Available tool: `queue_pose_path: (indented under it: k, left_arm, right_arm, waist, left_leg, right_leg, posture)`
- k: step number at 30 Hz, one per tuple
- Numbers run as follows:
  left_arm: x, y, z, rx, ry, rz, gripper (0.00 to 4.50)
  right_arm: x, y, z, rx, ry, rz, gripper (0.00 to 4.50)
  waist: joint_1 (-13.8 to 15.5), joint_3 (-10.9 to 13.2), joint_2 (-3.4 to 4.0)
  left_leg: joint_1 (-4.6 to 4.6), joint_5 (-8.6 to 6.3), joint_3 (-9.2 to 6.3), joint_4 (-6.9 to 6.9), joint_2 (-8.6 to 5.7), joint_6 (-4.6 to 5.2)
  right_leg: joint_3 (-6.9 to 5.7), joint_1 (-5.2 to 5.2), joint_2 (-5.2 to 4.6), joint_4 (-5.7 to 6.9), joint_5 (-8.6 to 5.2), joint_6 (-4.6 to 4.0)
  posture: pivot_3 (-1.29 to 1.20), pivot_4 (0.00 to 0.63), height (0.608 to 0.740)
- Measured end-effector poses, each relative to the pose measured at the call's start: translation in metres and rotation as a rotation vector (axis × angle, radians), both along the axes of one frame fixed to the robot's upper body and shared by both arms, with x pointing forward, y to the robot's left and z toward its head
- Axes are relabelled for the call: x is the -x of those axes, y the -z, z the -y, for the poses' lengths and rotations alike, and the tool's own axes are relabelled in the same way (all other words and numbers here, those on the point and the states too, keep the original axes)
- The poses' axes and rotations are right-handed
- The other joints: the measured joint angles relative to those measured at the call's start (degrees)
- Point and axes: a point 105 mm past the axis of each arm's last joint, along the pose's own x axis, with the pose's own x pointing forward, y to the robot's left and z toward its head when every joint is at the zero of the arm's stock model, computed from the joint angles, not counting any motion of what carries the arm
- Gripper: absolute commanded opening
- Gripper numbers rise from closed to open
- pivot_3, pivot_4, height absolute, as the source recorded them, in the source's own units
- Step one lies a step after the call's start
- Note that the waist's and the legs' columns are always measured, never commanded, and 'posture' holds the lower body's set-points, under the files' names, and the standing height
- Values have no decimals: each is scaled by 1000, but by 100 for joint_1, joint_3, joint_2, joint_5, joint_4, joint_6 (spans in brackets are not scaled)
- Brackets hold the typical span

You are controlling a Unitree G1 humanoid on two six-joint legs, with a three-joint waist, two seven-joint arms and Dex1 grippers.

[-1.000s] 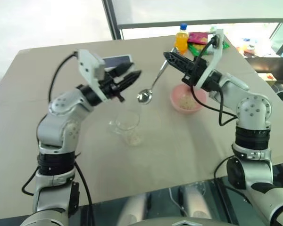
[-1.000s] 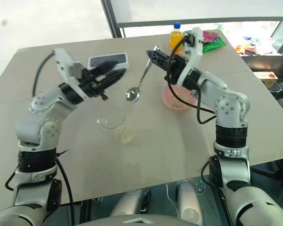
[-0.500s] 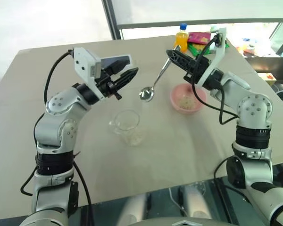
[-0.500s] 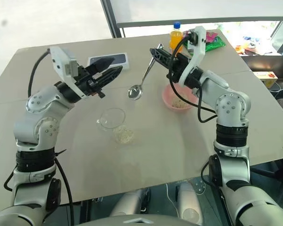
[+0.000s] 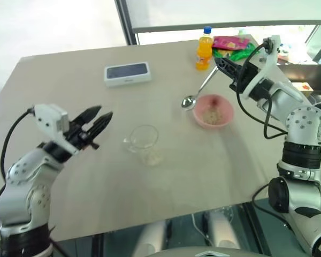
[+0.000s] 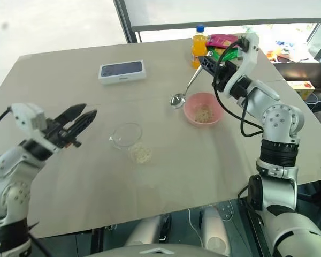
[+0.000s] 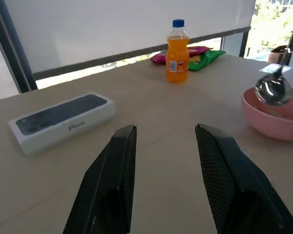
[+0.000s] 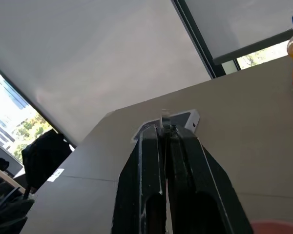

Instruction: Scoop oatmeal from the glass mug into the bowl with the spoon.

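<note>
The glass mug stands mid-table with a little oatmeal at its bottom. To its right sits the pink bowl with some oat flakes inside. My right gripper is shut on the long handle of the spoon. The spoon slopes down so that its oval end hangs just beside the pink bowl's left rim. My left gripper hovers well to the left of the mug, open and empty. From the left wrist, its fingers frame the table, with the spoon by the bowl.
A white phone box lies at the back left. An orange drink bottle and coloured snack packets stand at the far edge behind my right gripper. The table's right edge runs close to the right arm.
My left arm has pulled back from above the mug, to the left and lower. My right gripper has carried the spoon to the right, from near the mug to the bowl's left rim.
</note>
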Motion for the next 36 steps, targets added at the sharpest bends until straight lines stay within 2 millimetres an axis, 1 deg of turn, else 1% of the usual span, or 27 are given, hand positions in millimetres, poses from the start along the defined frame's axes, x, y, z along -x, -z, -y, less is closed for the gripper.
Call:
queue_pose_path:
  k: [3, 6, 8, 11, 14, 16, 19, 28, 36]
  left_arm:
    - [18, 18, -12, 12, -25, -61, 1935]
    - [29, 35, -15, 42, -42, -109, 1935]
    - [32, 39, -15, 55, -46, -116, 1935]
    - [39, 53, -3, 26, -15, -142, 1935]
    - [43, 69, 12, -47, 36, -163, 1935]
    - [42, 73, 21, -66, 55, -142, 1935]
    - [39, 77, 26, -70, 59, -130, 1935]
    - [11, 77, 31, -69, 12, -75, 1935]
    - [8, 82, 44, -84, 75, -77, 1935]
  right_arm:
    - [-3, 3, 2, 2, 12, -12, 0]
    - [-4, 5, 3, 4, 16, -22, 0]
    - [-4, 6, 2, 3, 14, -23, 0]
    - [-5, 7, 2, 6, 17, -25, 0]
    - [-5, 7, 2, 7, 17, -26, 0]
    - [-5, 7, 1, 9, 17, -27, 0]
    - [-5, 8, 1, 11, 16, -29, 0]
    - [-5, 9, 2, 17, 17, -35, 0]
    - [-4, 9, 1, 21, 16, -35, 0]
  waist:
    - [0, 1, 1]
    - [8, 1, 1]
    - [13, 0, 0]
    - [6, 1, 1]
    - [8, 1, 1]
    - [10, 1, 2]
    - [10, 1, 4]
    - [6, 1, 7]
    - [-2, 1, 7]
  left_leg:
    - [4, -5, 4, 0, 1, 8]
    - [4, -7, 3, 0, 1, 12]
    - [4, -8, 1, 0, 1, 13]
    - [4, -8, 8, -1, 0, 13]
    - [5, -9, 7, -3, 1, 15]
    - [5, -15, 6, -3, 1, 25]
    - [5, -16, 7, -3, 1, 26]
    - [5, -16, 6, -3, -1, 26]
    - [5, -16, 7, -3, 0, 26]
  right_leg:
    - [3, 2, -1, 0, 0, 0]
    - [2, 2, -1, -1, 0, 0]
    - [0, 3, -1, -1, 0, 0]
    - [7, 3, -2, -4, 0, 0]
    - [5, 3, -1, -4, 0, -1]
    - [5, 3, -2, -4, 0, -1]
    - [5, 3, -2, -4, 1, -1]
    - [4, 2, -1, -4, 1, -1]
    - [5, 2, -1, -3, 1, -1]
  posture:
    - [0, 150, 740]
    - [0, 150, 740]
    - [0, 150, 740]
    - [0, 150, 740]
    - [0, 150, 740]
    - [0, 150, 740]
    - [0, 150, 740]
    - [0, 150, 740]
    - [0, 150, 740]
